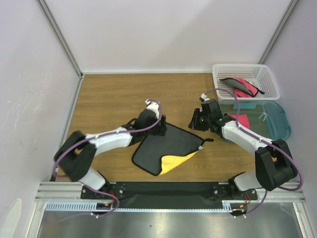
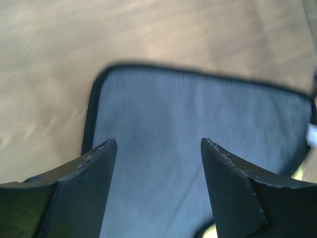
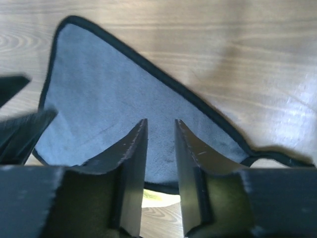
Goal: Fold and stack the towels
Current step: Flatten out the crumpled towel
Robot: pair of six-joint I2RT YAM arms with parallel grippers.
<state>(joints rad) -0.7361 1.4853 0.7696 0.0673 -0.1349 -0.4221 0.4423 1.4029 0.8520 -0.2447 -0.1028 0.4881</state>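
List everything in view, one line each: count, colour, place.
table: one, brown wood, under everything.
towel on the table: one, black side up, yellow showing at its near corner, centre, between the arms.
basket: one, white lattice, far right.
towel in the basket: one, pink-red and black, crumpled.
tub: one, teal translucent, right side, just nearer than the basket.
towel in the tub: one, pink-red, inside it.
left gripper: one, black, open above the table towel.
right gripper: one, black, narrowly open above the same towel, holding nothing.
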